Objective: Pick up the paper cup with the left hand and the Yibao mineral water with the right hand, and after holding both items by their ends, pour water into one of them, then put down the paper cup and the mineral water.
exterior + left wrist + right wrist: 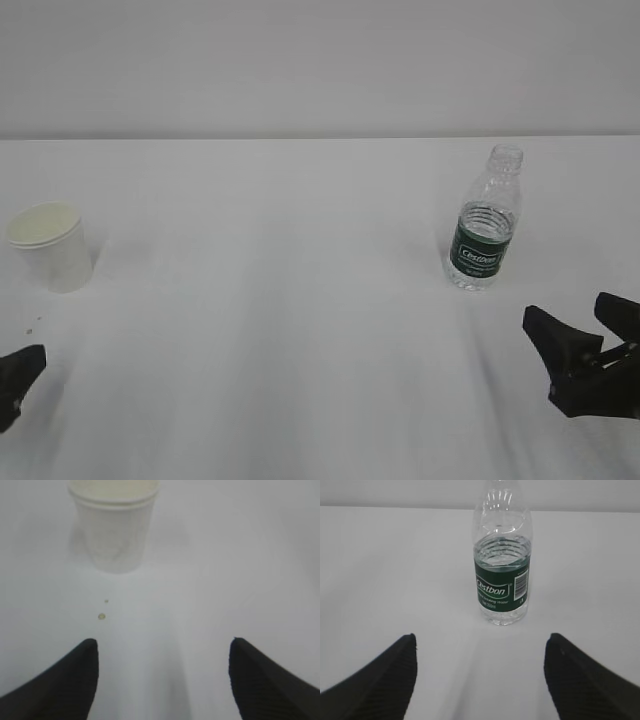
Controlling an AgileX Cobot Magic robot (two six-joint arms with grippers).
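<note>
The paper cup [50,247] stands upright at the far left of the white table; in the left wrist view the cup [114,527] is ahead and slightly left of the jaws. My left gripper [162,645] is open and empty, short of the cup; only one finger tip [20,372] shows in the exterior view. The Yibao mineral water [487,222] stands upright at the right, uncapped, partly filled. In the right wrist view the bottle [501,570] is ahead of the jaws. My right gripper [580,322] is open and empty, in front and right of it.
The white table [300,300] meets a plain grey wall at the back. Two small droplets [102,615] lie on the table just in front of the cup.
</note>
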